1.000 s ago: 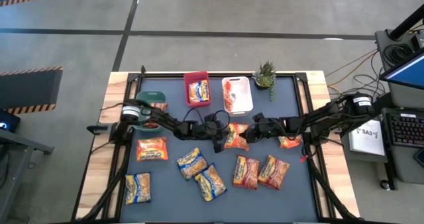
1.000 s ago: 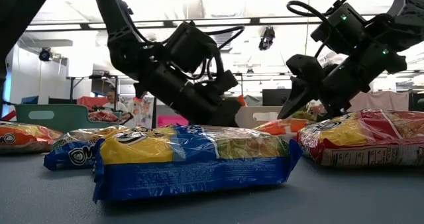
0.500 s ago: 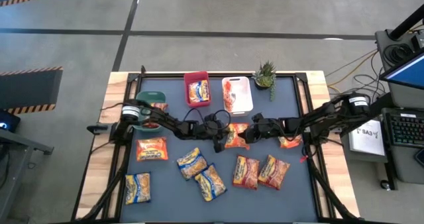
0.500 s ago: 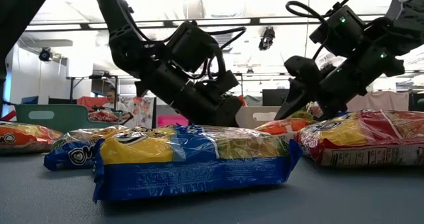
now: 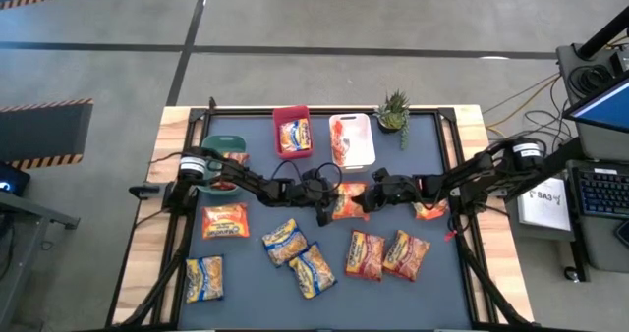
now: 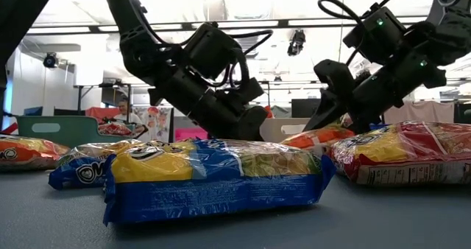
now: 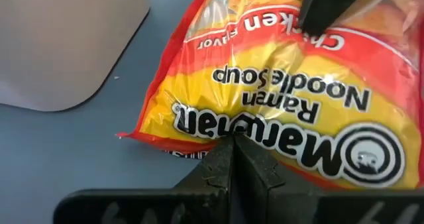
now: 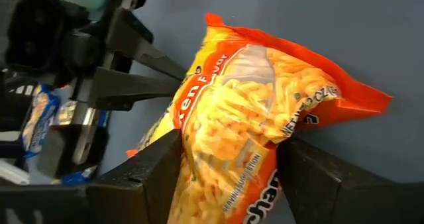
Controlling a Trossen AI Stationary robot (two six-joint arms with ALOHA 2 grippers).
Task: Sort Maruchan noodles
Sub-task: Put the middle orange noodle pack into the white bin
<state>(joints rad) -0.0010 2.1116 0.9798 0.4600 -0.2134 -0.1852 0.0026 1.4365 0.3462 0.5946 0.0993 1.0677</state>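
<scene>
An orange Maruchan noodle packet [image 5: 346, 203] lies mid-table between my two grippers. My left gripper [image 5: 327, 210] is shut, its tips at the packet's left edge. My right gripper [image 8: 228, 168] comes from the right with the packet between its fingers. Other packets lie on the table: an orange one [image 5: 225, 220], yellow-and-blue ones [image 5: 283, 242] [image 5: 312, 269] [image 5: 204, 278] and red-orange ones [image 5: 365, 255] [image 5: 406, 253]. Another packet [image 5: 430, 210] lies under the right arm. My left gripper's shut tips [image 7: 233, 151] touch the packet's edge beside the Maruchan logo [image 7: 199, 146], coming slanting down from the table's left. The packet lies on the table there. My right gripper has the packet's right end [image 8: 218, 151] between its two fingers [image 8: 159, 168], one on each side, slanting down from the table's right. The far corner [image 8: 371, 95] sticks out past the fingers.
A red bin [image 5: 292, 116] and a white bin [image 5: 366, 140] at the far edge each hold a packet. A green bin [image 5: 220, 143] sits under the left arm. A small potted plant [image 5: 393, 110] stands at the far right. A yellow-and-blue packet [image 6: 213, 179] fills the low view's foreground.
My right gripper has crept a little toward the table's left, onto the orange packet, and has tipped slightly downward. My left gripper has kept still at the packet's other edge.
</scene>
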